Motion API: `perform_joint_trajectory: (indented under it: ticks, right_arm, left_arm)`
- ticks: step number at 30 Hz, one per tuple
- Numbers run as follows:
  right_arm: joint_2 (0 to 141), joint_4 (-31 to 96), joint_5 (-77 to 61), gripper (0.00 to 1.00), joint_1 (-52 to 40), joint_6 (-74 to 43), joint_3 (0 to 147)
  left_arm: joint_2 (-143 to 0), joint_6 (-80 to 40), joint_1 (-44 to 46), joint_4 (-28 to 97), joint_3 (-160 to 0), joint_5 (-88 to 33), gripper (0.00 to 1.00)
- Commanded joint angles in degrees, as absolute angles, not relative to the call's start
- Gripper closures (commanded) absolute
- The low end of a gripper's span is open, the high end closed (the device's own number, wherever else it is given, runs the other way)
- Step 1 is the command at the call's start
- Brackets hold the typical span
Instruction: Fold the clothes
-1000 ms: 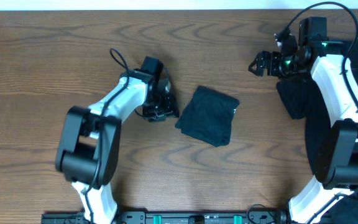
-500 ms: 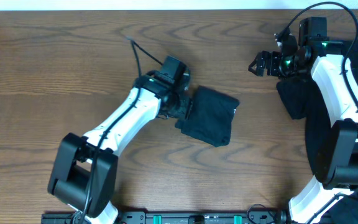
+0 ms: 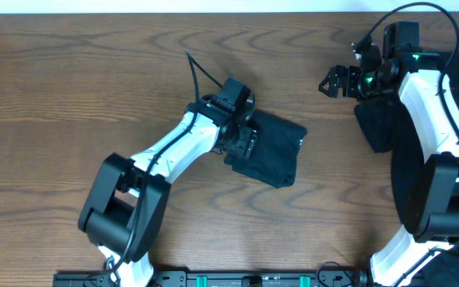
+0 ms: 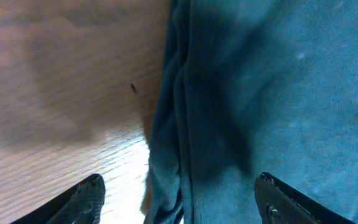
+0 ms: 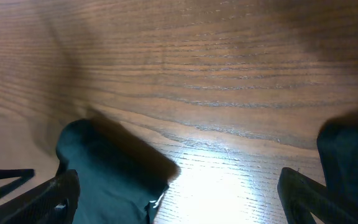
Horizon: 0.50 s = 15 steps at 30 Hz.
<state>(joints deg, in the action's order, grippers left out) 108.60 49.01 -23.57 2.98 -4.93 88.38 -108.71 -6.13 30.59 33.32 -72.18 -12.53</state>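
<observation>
Wooden table (image 3: 70,80): folded garment (image 3: 276,153), left claw (image 4: 180,186) agape astride its edge, right claw (image 5: 179,186) agape.

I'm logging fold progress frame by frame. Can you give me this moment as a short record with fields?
folded garment: dark square bundle in the middle of the table
left gripper: open, low over the bundle's left edge, straddling it
right gripper: open, empty, above bare wood
unfolded clothes: dark heap at the table's right edge

The left gripper (image 3: 246,144) hides one edge of the folded garment (image 3: 276,151).
</observation>
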Motion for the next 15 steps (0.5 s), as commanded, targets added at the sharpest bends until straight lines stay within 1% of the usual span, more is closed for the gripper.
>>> perform_joint_trajectory:
  ticks: [1, 5, 12, 13, 15]
  right_arm:
    - [108.0, 49.1, -23.7, 0.01, 3.2, -4.0, 89.1]
    - [108.0, 49.1, -23.7, 0.01, 3.2, -4.0, 89.1]
    - [108.0, 49.1, -23.7, 0.01, 3.2, -4.0, 89.1]
    - [108.0, 49.1, -23.7, 0.01, 3.2, -4.0, 89.1]
    - [108.0, 49.1, -23.7, 0.01, 3.2, -4.0, 89.1]
  left_arm:
    - [-110.6, -5.8, 30.8, 33.5, -71.8, -15.0, 0.21]
    - [-111.2, -5.8, 31.0, 33.2, -71.8, -15.0, 0.2]
    - [-111.2, -5.7, 31.1, 32.8, -71.8, -15.0, 0.2]
    - [-111.2, -5.7, 31.1, 32.8, -71.8, -15.0, 0.21]
    - [-111.2, -5.7, 31.2, 32.8, -71.8, -15.0, 0.27]
